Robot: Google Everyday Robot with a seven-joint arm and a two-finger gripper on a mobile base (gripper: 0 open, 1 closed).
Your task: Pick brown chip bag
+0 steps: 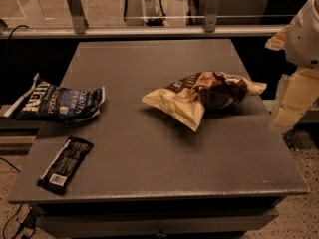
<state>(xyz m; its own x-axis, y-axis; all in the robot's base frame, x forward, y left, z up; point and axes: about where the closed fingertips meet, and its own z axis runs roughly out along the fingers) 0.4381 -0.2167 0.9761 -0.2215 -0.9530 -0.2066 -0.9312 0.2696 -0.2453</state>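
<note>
The brown chip bag [204, 96] lies crinkled on the grey table [149, 148], right of centre. It has pale tan ends and a dark brown middle panel with white script. My gripper [293, 99] hangs at the right edge of the view, beyond the table's right side. It is to the right of the bag and apart from it, with nothing in it. The white arm [306, 31] rises above it at the top right.
A dark blue chip bag [57, 103] with white lettering lies at the table's left edge. A small flat black wrapper [66, 164] with a barcode lies at the front left. A glass railing with metal posts [75, 6] runs behind the table.
</note>
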